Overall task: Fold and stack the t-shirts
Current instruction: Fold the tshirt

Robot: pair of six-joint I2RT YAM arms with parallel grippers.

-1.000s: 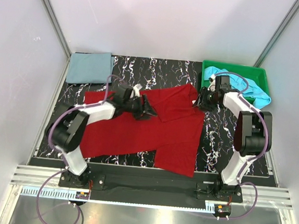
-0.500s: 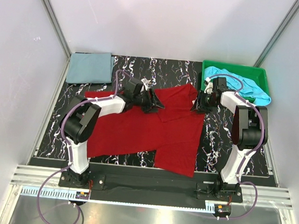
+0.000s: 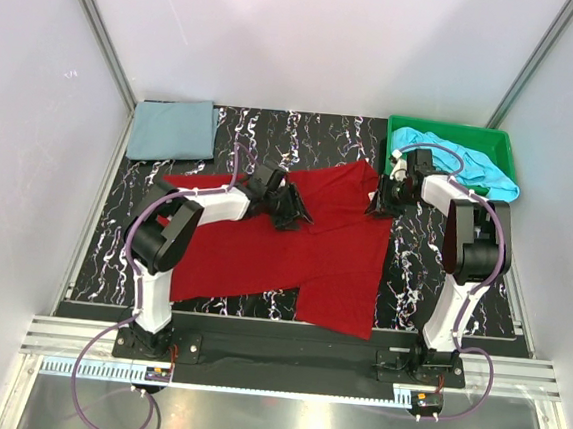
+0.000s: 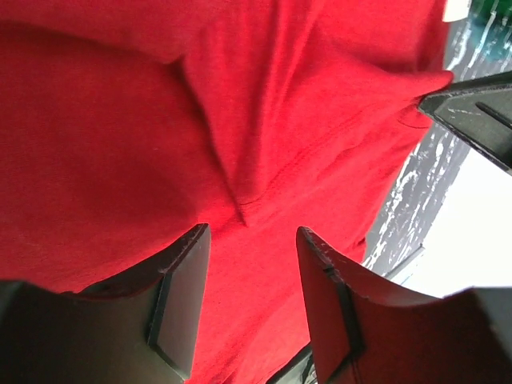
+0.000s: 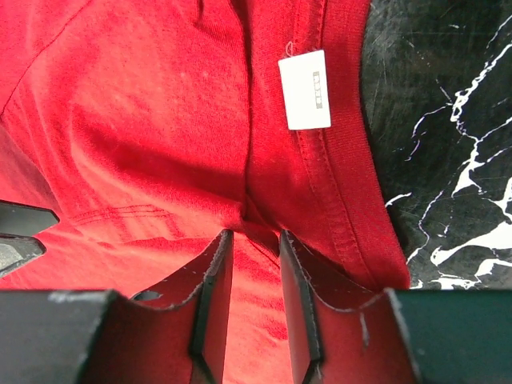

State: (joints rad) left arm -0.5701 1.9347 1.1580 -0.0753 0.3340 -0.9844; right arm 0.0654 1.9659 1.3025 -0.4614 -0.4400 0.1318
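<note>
1. At the far left corner of the tabletop (image 3: 412, 276), the grey-blue t-shirt (image 3: 173, 130) lies folded into a flat rectangle, well apart from both arms
2. The red t-shirt (image 3: 263, 253) is spread across the middle of the tabletop, with one part folded over itself near the far edge and a sleeve reaching toward the near right
3. The left end effector (image 3: 292, 213) hangs low over the red t-shirt's upper middle. In the left wrist view its jaws stand apart, and the pointed tip of a cloth fold lies just ahead of the gap. Nothing is clamped between the fingers (image 4: 180, 300)
4. The right end effector (image 3: 380, 205) sits at the red t-shirt's far right edge, by the collar. In the right wrist view its fingers (image 5: 216, 296) stand close together astride a raised ridge of red cloth, with a white label (image 5: 305, 90) on the collar band just beyond them. Whether the cloth is pinched I cannot tell
5. At the far right corner stands the green tray (image 3: 499, 143), with the turquoise t-shirt (image 3: 462, 162) crumpled inside it and draped over the near right rim
</note>
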